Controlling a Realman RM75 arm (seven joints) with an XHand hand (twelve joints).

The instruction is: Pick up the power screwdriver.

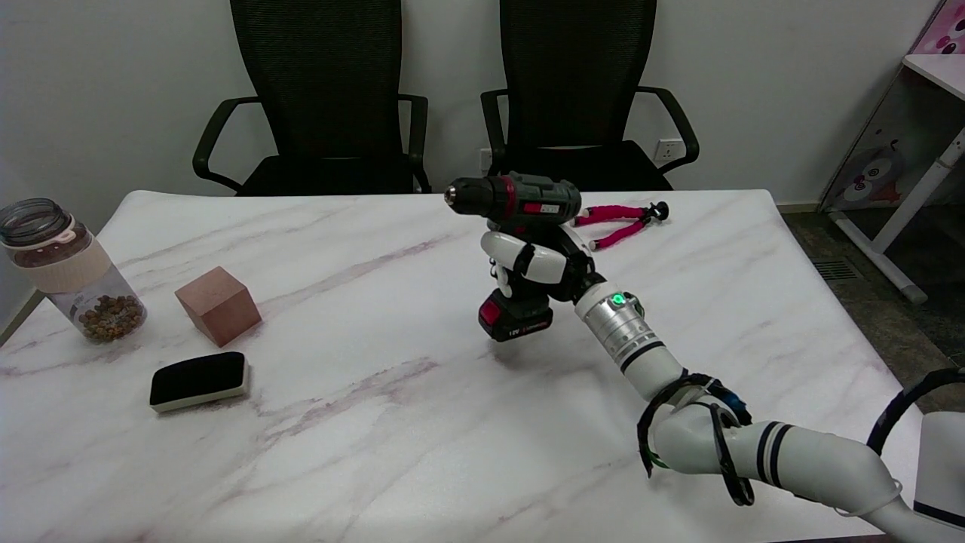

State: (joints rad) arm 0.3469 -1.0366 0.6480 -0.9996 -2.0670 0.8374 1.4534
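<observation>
Far left on the marble worktop (377,422): a clear jar (69,270) with brown bits at the bottom. Right of it, a reddish wooden block (219,305); in front of that block, a black-topped eraser (199,380). Centre: power screwdriver (516,202), upright, chuck pointing left, its battery base seemingly just clear of the surface, shadow beneath. Right hand (539,264) wraps its fingers around the handle, holding it. Behind and right, a pink mini tripod (620,223) lies flat.

right arm (791,452): white, black bands | wrist: silver ribbed (green light lit); black cables looped at elbow
</observation>
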